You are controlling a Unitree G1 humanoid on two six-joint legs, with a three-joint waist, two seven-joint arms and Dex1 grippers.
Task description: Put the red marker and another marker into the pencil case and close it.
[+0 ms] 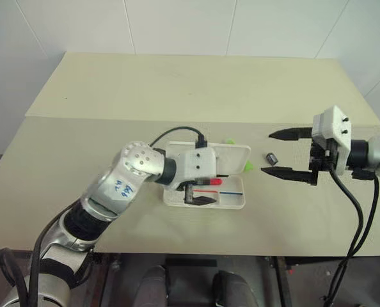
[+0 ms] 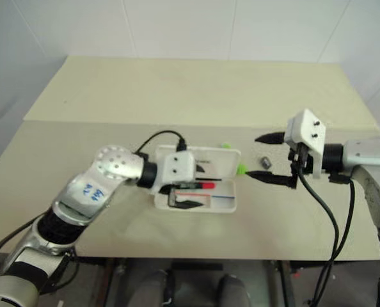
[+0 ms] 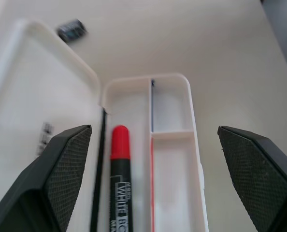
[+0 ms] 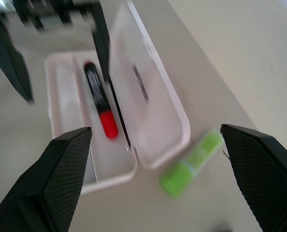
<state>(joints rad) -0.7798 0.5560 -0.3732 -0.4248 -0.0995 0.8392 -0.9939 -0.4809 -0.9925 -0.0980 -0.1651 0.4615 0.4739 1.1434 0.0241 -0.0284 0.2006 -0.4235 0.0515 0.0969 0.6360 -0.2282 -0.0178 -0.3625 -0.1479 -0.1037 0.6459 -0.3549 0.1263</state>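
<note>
On the left, the left gripper (image 1: 201, 192) hangs just over the open pencil case (image 1: 237, 203), its two black fingers spread wide with nothing between them. I take it that it stands this way because the red marker (image 3: 119, 169) already lies in the tray's long compartment beside the hinge, clear of both fingers, red cap toward the right end; the claw has no reason to be narrow.

The case sits near the table's middle, tray on the near side and lid (image 1: 231, 157) folded back on the far side, so the inside is open from above for the second drop.

Past the lid's right corner lies the green highlighter (image 4: 193, 162), resting on the table just beside the lid and outside the case. A small dark cylinder (image 1: 271, 156) sits a little further right, apart from it.

On the right, the right gripper (image 1: 287, 153) hovers above the table, fingers wide and empty, pointing left toward the highlighter. That aim suggests it is lined up for the second marker. The lid cannot sensibly be shut until that one is in.
</note>
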